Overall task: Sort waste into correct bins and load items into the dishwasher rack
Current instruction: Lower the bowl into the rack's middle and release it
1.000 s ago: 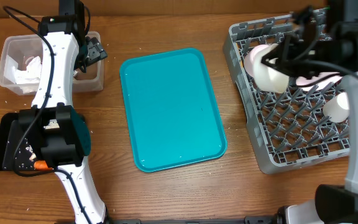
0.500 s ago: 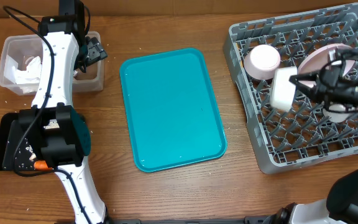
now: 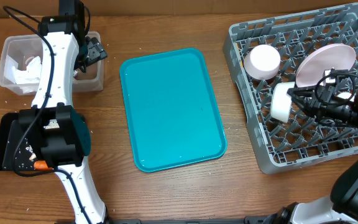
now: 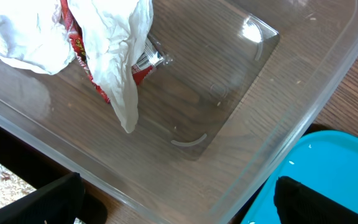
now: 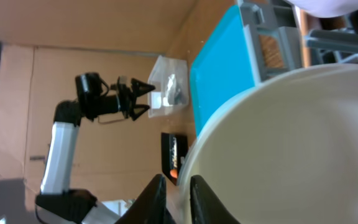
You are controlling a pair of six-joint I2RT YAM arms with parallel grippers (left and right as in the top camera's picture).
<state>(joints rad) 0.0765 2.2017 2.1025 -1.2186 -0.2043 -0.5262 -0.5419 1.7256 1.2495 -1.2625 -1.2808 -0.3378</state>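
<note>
Bowl (image 3: 280,102) being released by right gripper (image 5: 176,186), on edge between rack (image 3: 251,127) pegs, frame right; left gripper (image 4: 179,205) spread wide, empty.

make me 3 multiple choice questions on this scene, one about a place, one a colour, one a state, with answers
1. Where is the pink plate? A in the grey rack; B in a clear tub; C flat on the table.
2. What colour is the tray in the middle? A red; B teal; C black.
3. What is the right gripper doing? A hanging open and empty; B holding a fork; C letting go of a white bowl.
Answers: 1 A, it leans among the rack's pegs. 2 B, it is plainly teal from overhead. 3 C, its fingers are letting go of the bowl's rim.
</note>
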